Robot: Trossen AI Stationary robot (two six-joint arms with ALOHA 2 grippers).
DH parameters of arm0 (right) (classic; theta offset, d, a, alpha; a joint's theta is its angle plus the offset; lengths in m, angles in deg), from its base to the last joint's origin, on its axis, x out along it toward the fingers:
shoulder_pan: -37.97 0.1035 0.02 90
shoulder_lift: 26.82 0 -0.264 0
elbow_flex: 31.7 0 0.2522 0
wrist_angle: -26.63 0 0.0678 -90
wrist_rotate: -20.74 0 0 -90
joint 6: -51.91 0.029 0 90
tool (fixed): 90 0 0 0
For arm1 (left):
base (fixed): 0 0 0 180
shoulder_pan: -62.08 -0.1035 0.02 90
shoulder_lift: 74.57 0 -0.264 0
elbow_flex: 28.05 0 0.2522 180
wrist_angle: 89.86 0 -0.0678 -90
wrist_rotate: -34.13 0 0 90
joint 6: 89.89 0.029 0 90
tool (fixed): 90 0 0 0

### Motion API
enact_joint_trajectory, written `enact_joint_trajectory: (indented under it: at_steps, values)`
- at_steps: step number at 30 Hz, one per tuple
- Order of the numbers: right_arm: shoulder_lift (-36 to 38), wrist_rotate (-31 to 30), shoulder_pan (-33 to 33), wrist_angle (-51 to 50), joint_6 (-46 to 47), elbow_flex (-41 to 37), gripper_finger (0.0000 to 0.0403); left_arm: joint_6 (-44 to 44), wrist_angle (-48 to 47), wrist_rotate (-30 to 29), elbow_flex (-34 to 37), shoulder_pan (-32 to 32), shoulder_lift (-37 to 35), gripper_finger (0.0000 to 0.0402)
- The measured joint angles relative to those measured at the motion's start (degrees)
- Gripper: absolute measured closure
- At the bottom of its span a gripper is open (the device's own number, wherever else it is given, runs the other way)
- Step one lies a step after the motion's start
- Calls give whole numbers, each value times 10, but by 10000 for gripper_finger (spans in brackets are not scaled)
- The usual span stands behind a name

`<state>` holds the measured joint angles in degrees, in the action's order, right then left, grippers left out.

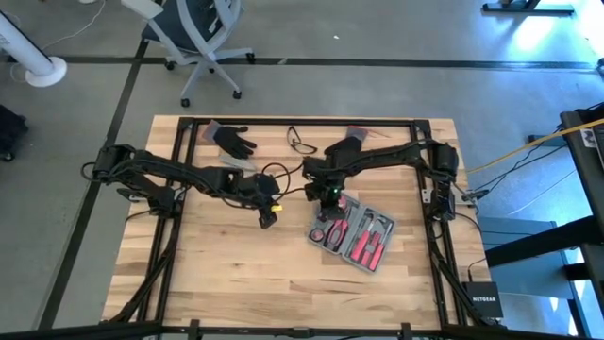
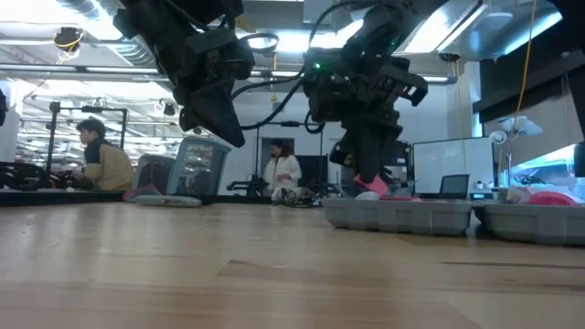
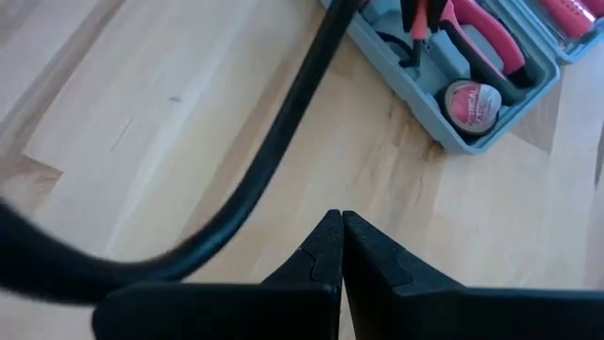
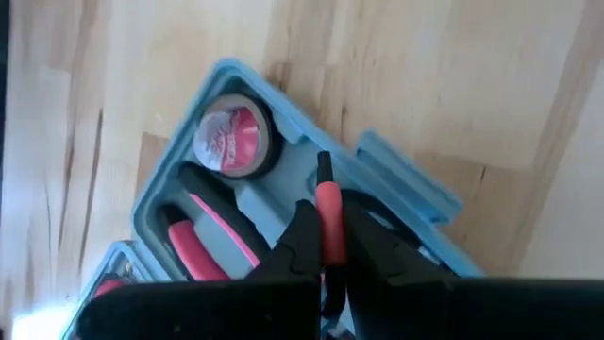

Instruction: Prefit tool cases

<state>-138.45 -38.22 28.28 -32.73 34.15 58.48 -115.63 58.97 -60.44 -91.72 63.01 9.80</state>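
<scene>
High view shows the tool case (image 1: 354,236) lying open on the bench, right of centre and nearer the front edge, with pink-handled tools in its moulded recesses. The right gripper (image 4: 326,236) hangs over the case's rear-left end, its fingers pinched on a slim pink-and-black tool (image 4: 327,212) beside a roll of electrical tape. The left gripper (image 3: 340,236) hovers above bare wood left of the case, fingers closed together on nothing.
</scene>
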Motion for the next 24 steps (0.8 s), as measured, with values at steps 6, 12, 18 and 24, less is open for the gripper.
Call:
enact_joint_trajectory:
  at_steps: [6, 12, 18, 24]
  values:
    - [0, 17, 12, -21, -68, 9, 388, -16, -1, -3, 0, 6, 0, 401]
    - [-7, 14, 41, -6, -101, 9, 388, -37, -2, -2, 0, 17, 0, 402]
    - [-13, -11, 52, 5, -113, 10, 388, -55, -2, -11, 0, 32, 0, 401]
    - [-15, -20, 38, -5, -118, 22, 388, -66, 1, -18, 0, 38, 0, 401]
